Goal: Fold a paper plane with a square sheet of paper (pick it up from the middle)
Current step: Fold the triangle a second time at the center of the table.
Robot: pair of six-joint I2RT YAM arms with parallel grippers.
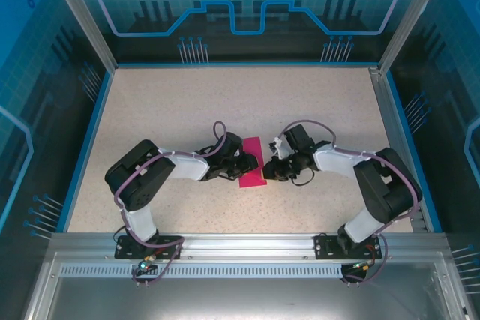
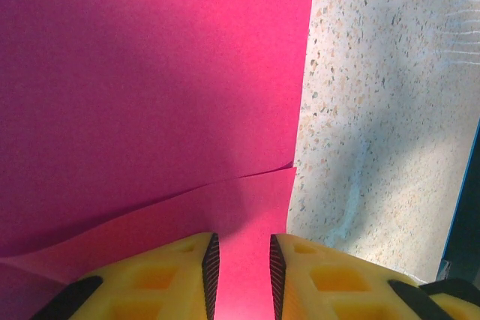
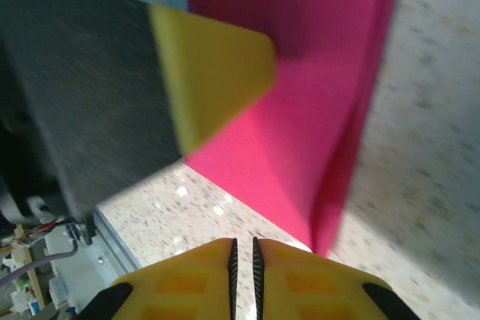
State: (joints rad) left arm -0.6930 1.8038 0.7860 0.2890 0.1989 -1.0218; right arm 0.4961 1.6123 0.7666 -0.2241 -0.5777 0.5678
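The magenta paper (image 1: pixel 251 161) lies folded into a narrow strip on the table between both arms; it has no plane shape. My left gripper (image 1: pixel 246 168) sits over its left side. In the left wrist view the yellow fingers (image 2: pixel 172 275) stand slightly apart over the paper (image 2: pixel 150 73), and a layered flap edge crosses just ahead of them. My right gripper (image 1: pixel 267 170) is at the paper's right edge. Its jaws (image 3: pixel 242 243) are almost together over bare table, with nothing between them. The paper (image 3: pixel 300 133) lies just ahead of them, with the left arm's yellow finger (image 3: pixel 210 73) resting on it.
The speckled table (image 1: pixel 187 110) has a blue rim (image 1: pixel 88 140) and a metal rail (image 1: pixel 240 243) along the near edge, where both arm bases are bolted. Blue patterned walls enclose the other sides. Open tabletop (image 2: pixel 375 110) lies right of the paper in the left wrist view.
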